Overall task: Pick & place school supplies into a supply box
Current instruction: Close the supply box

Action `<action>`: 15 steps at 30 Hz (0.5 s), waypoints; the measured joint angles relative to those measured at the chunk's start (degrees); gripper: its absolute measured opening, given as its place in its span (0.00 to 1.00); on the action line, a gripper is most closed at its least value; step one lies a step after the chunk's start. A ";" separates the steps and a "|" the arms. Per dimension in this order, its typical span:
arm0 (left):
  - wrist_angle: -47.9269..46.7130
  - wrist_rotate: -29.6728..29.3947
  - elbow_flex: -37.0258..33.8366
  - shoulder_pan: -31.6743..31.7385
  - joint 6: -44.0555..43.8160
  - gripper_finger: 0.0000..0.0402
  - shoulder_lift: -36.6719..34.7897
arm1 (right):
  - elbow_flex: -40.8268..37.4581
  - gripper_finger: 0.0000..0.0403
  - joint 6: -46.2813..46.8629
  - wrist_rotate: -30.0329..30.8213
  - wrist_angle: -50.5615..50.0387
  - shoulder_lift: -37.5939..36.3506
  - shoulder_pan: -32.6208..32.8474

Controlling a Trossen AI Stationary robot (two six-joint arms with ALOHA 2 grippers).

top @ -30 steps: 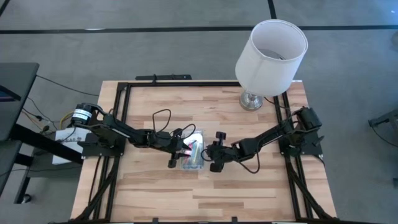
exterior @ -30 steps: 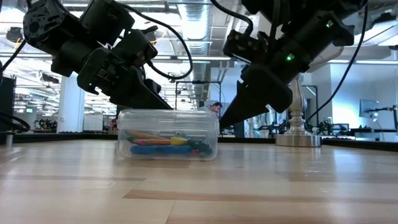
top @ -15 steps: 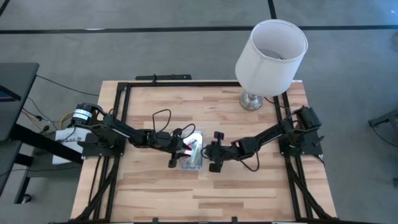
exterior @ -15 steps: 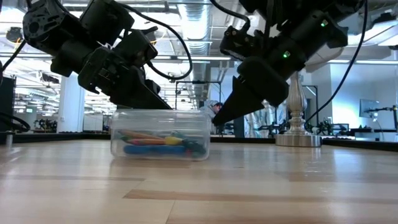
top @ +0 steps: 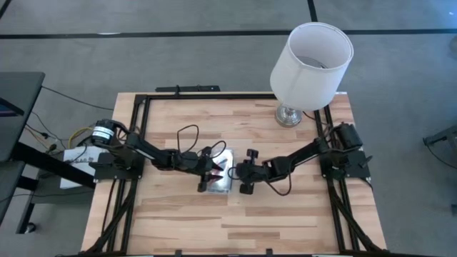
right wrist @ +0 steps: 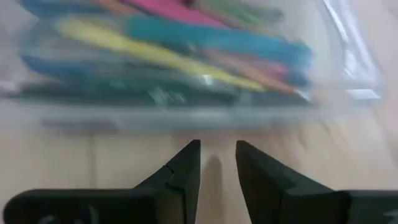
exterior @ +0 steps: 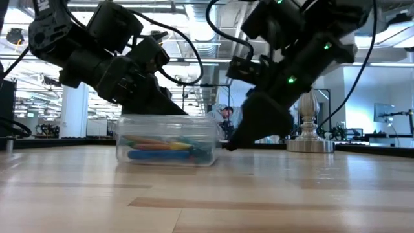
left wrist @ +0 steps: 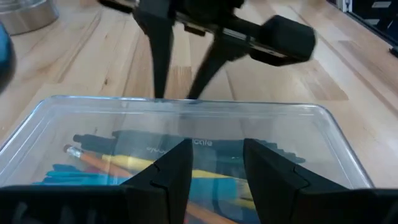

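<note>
A light wooden table (top: 178,221) seen from above fills the middle of the frame, with a white-shaded lamp (top: 311,57) on a silver base at its upper right. At the table's centre sits the supply box (top: 220,175), a small clear plastic rectangle with its lid on. Through its walls show the school supplies (exterior: 167,146): pencils and pens in yellow, blue, orange and green, with something pink among them, all lying flat inside. No supplies lie loose on the table.

The two dark arms reach in from either side and meet at the box. The left gripper (top: 208,173) sits over the box's left edge; in its wrist view, its two fingers (left wrist: 163,177) rest above the lid, slightly parted, holding nothing. The right gripper (top: 239,175) is low at the box's right side; in its wrist view, its jaws point at the box's long wall, a narrow gap between them, tips near the table just beside the wall, grasping nothing. Whether they touch the box cannot be told.

In the level view, the box stands left of centre, with a person small and distant in the room behind it.

The box will likely be light, rigid and slick, so it should slide readily on the smooth wood when nudged. Its thin walls could flex or crack under a hard pinch. Gripping across the short width at mid-length, or pressing on the lid's edges, looks safest.
</note>
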 joint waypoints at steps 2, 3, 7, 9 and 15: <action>1.78 0.01 -0.02 0.00 0.53 0.35 0.74 | -0.04 0.24 1.13 1.24 -2.65 -0.83 0.17; 2.14 0.04 -0.01 0.00 0.95 0.35 0.77 | -0.04 0.24 1.49 1.24 -3.56 -1.11 0.17; 3.25 0.10 -0.04 0.04 2.09 0.35 0.32 | -0.01 0.24 1.94 1.31 -4.88 -2.56 0.36; 3.36 -0.28 -0.07 0.04 2.09 0.35 0.30 | -0.06 0.24 1.93 1.28 -5.48 -2.48 0.36; 3.55 -6.19 -0.07 0.09 -1.66 0.35 0.29 | -0.07 0.24 1.35 1.70 -5.32 -2.47 0.17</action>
